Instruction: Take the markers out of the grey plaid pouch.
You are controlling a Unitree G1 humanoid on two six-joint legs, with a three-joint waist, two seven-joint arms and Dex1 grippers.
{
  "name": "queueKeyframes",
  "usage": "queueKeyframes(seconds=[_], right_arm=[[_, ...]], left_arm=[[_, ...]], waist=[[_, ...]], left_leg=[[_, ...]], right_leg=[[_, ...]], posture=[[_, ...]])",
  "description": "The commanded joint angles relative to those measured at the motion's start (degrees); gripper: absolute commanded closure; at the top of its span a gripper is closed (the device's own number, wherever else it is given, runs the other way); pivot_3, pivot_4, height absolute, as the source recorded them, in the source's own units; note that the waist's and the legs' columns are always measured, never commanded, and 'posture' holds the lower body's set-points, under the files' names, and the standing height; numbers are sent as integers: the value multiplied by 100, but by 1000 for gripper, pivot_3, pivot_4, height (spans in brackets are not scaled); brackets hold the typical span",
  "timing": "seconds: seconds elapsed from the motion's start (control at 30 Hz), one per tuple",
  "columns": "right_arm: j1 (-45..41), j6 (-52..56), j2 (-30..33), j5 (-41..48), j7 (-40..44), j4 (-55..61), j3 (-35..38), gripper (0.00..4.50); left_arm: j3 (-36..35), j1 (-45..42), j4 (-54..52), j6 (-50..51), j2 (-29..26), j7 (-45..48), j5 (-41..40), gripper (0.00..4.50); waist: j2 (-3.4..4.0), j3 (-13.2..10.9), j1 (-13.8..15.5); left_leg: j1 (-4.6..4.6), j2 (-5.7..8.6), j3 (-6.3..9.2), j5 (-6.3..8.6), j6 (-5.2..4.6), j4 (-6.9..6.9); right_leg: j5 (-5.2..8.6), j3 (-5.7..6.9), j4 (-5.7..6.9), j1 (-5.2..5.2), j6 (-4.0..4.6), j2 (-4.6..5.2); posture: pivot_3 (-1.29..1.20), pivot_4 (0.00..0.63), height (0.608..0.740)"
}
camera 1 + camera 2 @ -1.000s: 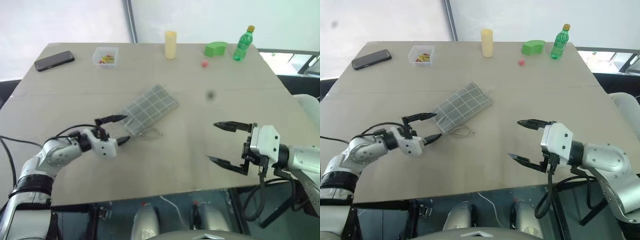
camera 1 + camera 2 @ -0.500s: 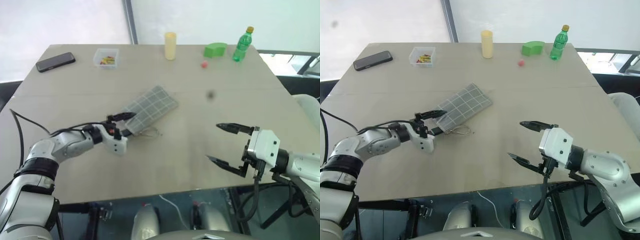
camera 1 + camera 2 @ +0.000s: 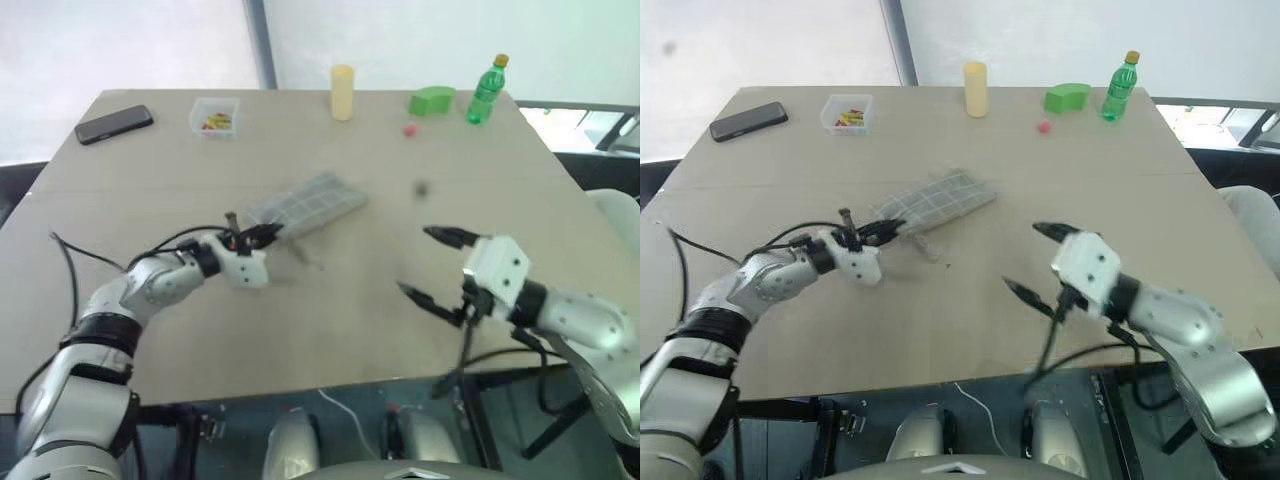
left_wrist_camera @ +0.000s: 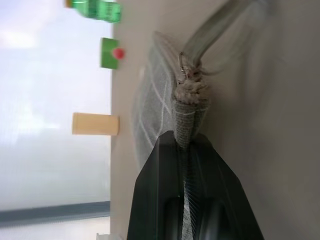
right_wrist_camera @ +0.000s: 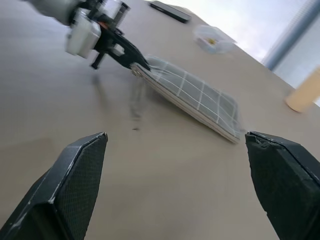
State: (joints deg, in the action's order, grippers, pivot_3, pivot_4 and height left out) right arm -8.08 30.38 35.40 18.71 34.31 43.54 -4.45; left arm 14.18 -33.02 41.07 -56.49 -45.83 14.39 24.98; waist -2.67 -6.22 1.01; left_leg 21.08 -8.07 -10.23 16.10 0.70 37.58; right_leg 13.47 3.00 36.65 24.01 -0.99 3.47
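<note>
No legible writing anywhere. Pouch (image 3: pixel 305 205) sits mid-table (image 3: pixel 330 320), near end lifted off the surface. Left gripper (image 3: pixel 268 235) is clamped on the pouch's near corner; left wrist view shows fabric pinched between both fingers (image 4: pixel 160 200). Right gripper (image 3: pixel 428 264) has jaws spread wide, holding nothing, well apart to the pouch's right. Markers not visible.

Pouch (image 3: pixel 305 205) mid-table (image 3: pixel 330 320); phone (image 3: pixel 114 124), tub (image 3: pixel 213 114) far-left; cup (image 3: pixel 342 91) behind; bottle (image 3: pixel 485 90) far-right.
</note>
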Motion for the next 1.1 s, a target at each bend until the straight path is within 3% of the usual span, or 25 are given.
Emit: queueKeyframes(seconds=[0.03, 0.13, 0.23, 0.37, 0.6, 0.77, 0.97, 1.07, 1.1], right_arm=[[-853, 856, -491, 140, -531, -189, -227, 0], [-1526, 1334, -1141, -44, -1136, -614, -386, 0], [-1833, 1755, -1417, -117, -1361, -783, -545, 0], [-2239, 2573, -1869, 469, -1329, -827, -469, 0], [-2361, 3437, -2083, 1386, -1036, -973, -193, 0], [-2330, 3582, -2088, 1464, -1164, -1113, -179, 0], [-2400, 3663, -2232, 1604, -1284, -1305, -21, 0], [-2396, 3626, -2243, 1491, -1346, -1483, -83, 757], [-2390, 3625, -2237, 1476, -1373, -1499, -77, 1224]], left_arm=[[-243, -34, -762, 667, 263, 1014, -1711, 4331], [-273, 73, -1460, 1366, 497, 1741, -2632, 4331], [-353, 209, -1804, 1815, 640, 2065, -2974, 4331], [-503, 349, -2090, 2437, 936, 2362, -3399, 4331], [-803, 509, -2332, 3154, 1339, 2789, -3981, 4331], [-964, 824, -2870, 3707, 1625, 3104, -4508, 4331], [-996, 1232, -3259, 3947, 1809, 3073, -4372, 4331], [-1009, 1294, -3372, 4036, 1980, 2940, -4257, 4500], [-1013, 1311, -3404, 4057, 2025, 2910, -4232, 4500]], waist=[[-1, 0, -34], [0, 0, -41], [0, 0, -35], [1, 0, -36], [3, 1, -24], [2, 2, -31], [3, 2, -32], [3, 2, -20], [3, 2, -18]], left_leg=[[3, 0, 1, 0, 0, 2], [11, 0, 1, -1, 2, 3], [29, 0, 4, -2, 3, 2], [80, 0, 20, -2, 2, 24], [126, 0, 73, -1, 1, 63], [143, 1, 102, -1, 1, 71], [150, 1, 109, -1, 1, 73], [151, 1, 113, -1, 1, 73], [152, 2, 114, -1, 1, 74]], right_leg=[[0, 0, 2, 2, 0, 0], [-1, 0, 11, 9, -1, -3], [-1, 3, 14, 20, -2, -5], [-2, 15, 14, 48, -3, -5], [-2, 52, 15, 50, -4, -4], [-2, 73, 17, 50, -4, -4], [-2, 80, 14, 50, -4, -3], [-2, 83, 15, 49, -4, -3], [-2, 84, 14, 48, -4, -3]], posture=[[0, 150, 740], [0, 150, 740], [0, 150, 740], [0, 150, 740], [0, 150, 740], [0, 150, 740], [0, 150, 740], [0, 150, 740], [0, 150, 740]])
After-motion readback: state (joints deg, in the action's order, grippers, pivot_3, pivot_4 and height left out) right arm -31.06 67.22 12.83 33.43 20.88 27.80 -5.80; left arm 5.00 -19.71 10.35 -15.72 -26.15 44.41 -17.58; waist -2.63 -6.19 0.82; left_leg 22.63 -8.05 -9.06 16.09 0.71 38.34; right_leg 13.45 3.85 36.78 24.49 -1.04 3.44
